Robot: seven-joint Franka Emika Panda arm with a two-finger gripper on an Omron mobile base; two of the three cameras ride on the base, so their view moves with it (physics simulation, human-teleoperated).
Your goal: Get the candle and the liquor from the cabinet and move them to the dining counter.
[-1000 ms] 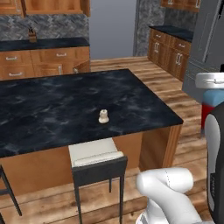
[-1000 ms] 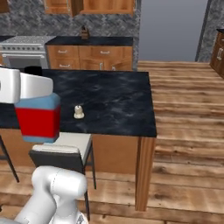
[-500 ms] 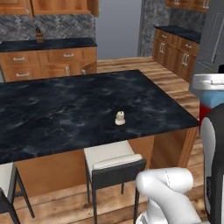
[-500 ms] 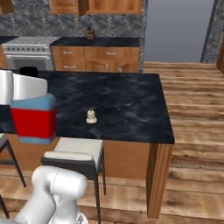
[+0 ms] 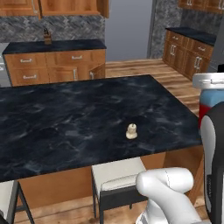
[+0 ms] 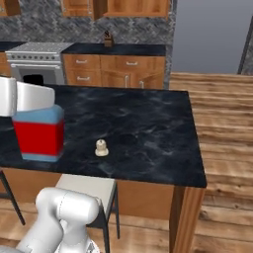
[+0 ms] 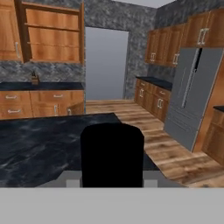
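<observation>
My gripper is shut on the liquor, a squat red bottle with light blue shoulders, held upright above the near left of the dining counter. In the left base view the liquor hangs at the right edge under the gripper. Its black cap blocks the middle of the hand view. The cream candle stands upright on the dining counter near its front edge; in the right base view the candle is just right of the bottle. The cabinet stands open on the far wall.
Stools with pale seats are tucked under the counter's near edge. A stove and a knife block sit along the back counter. A steel fridge stands to the right, past wooden floor.
The whole picture has shifted, so the base has driven sideways along the dining counter and closer. The candle has not moved on the slab. The bottle stays in my gripper.
</observation>
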